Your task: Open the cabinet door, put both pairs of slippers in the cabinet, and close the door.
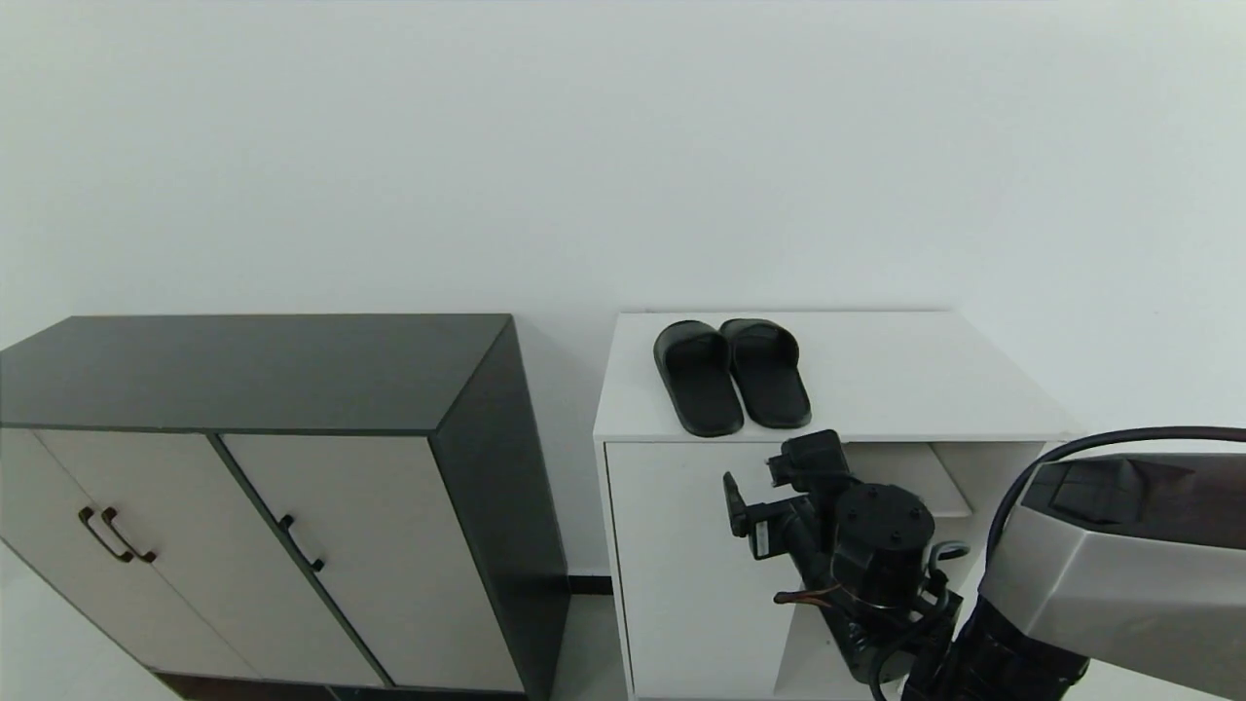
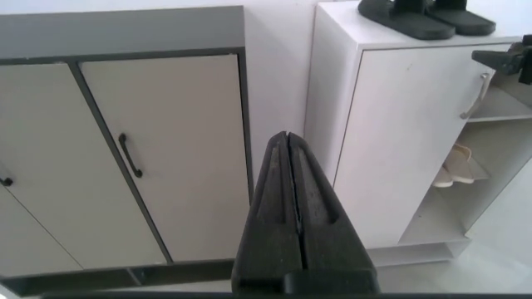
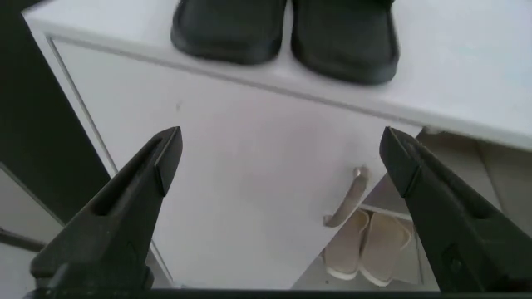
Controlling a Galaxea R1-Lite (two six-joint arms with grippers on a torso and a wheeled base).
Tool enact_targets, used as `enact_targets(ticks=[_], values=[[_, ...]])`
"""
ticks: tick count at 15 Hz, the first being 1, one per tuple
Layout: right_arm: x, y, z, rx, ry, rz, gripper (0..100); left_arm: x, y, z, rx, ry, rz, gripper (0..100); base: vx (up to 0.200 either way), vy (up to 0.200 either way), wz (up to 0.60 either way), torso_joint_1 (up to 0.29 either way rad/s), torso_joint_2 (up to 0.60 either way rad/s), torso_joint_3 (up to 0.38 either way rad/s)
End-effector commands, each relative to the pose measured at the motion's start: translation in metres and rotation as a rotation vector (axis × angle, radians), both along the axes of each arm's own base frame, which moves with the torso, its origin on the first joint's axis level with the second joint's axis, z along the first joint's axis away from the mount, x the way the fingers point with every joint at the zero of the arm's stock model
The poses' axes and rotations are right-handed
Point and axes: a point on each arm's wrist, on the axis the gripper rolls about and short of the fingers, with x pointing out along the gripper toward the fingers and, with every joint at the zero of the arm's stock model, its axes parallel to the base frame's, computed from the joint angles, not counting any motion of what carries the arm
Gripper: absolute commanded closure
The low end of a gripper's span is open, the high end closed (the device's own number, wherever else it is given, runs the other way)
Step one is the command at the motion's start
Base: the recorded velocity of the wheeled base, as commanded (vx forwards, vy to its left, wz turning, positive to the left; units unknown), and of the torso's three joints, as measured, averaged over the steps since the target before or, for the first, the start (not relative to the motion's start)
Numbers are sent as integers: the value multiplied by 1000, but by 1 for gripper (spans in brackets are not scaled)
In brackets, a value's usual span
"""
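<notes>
Right gripper [image 3: 280,143] hangs before the white cabinet [image 1: 876,389], jaws spread wide and holding nothing, facing its door [image 1: 681,565]. In the head view the black slippers [image 1: 732,375] lie at its 12 o'clock on the cabinet top, side by side, long axes running roughly 12 to 6, toes toward the wall. A beige pair [image 3: 370,245] sits on a shelf inside, past the door's metal handle [image 3: 345,198]. Left gripper [image 2: 287,145] has its jaws pressed together, empty. A dark cabinet [image 1: 292,370] stands at the white one's 9 o'clock.
</notes>
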Motion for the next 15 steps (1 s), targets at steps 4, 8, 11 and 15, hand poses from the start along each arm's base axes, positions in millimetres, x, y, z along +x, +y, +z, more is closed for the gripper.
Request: enact_targets(ticks=[4,8,11,15], values=[[0,0,10,-11,-42,15,0,0,0,0,0,-1,1,100,0,0,0,86,-188,-99],[-8,3,44,33,30,28,0,0,0,0,0,-1,1,100,0,0,0,0,0,0],[-12,-1,70,86,89,15,0,0,0,0,1,-1,1,100,0,0,0,0,0,0],[-9,0,76,74,130,-78,0,0,0,0,0,-1,1,100,0,0,0,0,0,0]])
